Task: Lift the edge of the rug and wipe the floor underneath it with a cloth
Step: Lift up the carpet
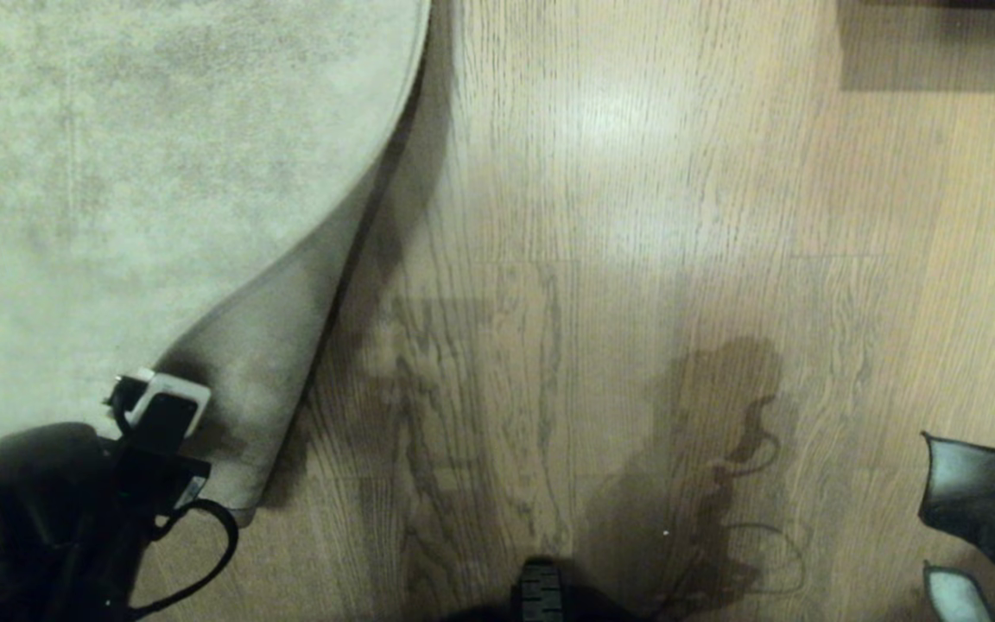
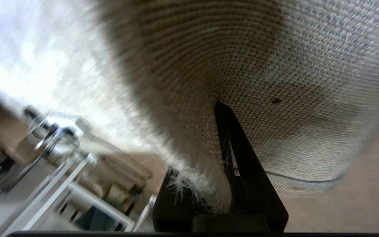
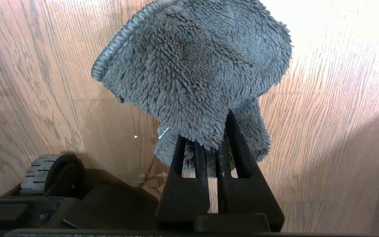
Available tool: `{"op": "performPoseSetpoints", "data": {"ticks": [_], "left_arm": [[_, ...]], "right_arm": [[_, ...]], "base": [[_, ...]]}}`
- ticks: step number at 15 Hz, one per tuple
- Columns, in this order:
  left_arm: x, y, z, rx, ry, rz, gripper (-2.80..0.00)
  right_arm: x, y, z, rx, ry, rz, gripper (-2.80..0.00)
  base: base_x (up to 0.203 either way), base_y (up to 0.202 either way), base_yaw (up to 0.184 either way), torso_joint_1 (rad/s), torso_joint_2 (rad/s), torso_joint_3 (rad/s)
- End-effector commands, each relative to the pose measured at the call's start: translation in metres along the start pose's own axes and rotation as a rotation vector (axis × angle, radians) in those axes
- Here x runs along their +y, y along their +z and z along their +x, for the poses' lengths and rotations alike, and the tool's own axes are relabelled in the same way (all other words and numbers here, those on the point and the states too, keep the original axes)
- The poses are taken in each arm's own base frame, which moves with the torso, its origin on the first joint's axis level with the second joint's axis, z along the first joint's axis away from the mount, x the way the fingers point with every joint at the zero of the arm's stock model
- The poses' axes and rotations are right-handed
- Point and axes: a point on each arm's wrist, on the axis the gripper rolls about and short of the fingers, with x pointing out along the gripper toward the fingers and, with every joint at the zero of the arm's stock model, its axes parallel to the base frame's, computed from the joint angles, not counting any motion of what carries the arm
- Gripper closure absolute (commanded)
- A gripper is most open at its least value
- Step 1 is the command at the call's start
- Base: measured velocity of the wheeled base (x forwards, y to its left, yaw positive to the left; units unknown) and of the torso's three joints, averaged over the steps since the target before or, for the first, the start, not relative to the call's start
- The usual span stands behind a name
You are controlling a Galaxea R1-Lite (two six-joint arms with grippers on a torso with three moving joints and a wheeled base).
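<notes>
The large pale grey-beige rug [image 1: 117, 173] covers the upper left of the head view. Its edge [image 1: 273, 363] is lifted and folded over, showing the tan woven backing [image 2: 275, 82]. My left gripper [image 1: 161, 406] is at the lower left, shut on the rug edge; in its wrist view the gripper [image 2: 214, 138] pinches the frayed border, with one finger hidden behind the pile. The wood-grain floor [image 1: 636, 259] lies bare beside the lifted edge. At the right border my right gripper [image 3: 209, 135] is shut on the fluffy grey cloth [image 3: 192, 65], which hangs above the floor [image 1: 977, 510].
A wheel of my base [image 1: 541, 592] shows at the bottom centre, with my shadow on the floor beside it. A dark block [image 1: 938, 43] sits at the far right corner. Metal-framed furniture [image 2: 61, 158] stands beyond the rug in the left wrist view.
</notes>
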Motion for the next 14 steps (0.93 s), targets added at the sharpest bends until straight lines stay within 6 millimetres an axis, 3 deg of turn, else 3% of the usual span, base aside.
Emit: {"op": "performPoseSetpoints", "data": {"ticks": [1, 7, 14], "left_arm": [[0.022, -0.004, 0.002, -0.017, 0.069, -0.049, 0.00], [0.066, -0.026, 0.014, -0.064, 0.072, -0.109, 0.00], [0.071, -0.026, 0.015, -0.099, 0.049, -0.209, 0.00]], "right_arm": [[0.000, 0.000, 0.000, 0.000, 0.000, 0.000, 0.00], [0.000, 0.000, 0.000, 0.000, 0.000, 0.000, 0.00], [0.000, 0.000, 0.000, 0.002, 0.000, 0.000, 0.00]], "base": [[0.000, 0.000, 0.000, 0.000, 0.00, 0.000], [0.000, 0.000, 0.000, 0.000, 0.00, 0.000], [0.000, 0.000, 0.000, 0.000, 0.00, 0.000]]}}
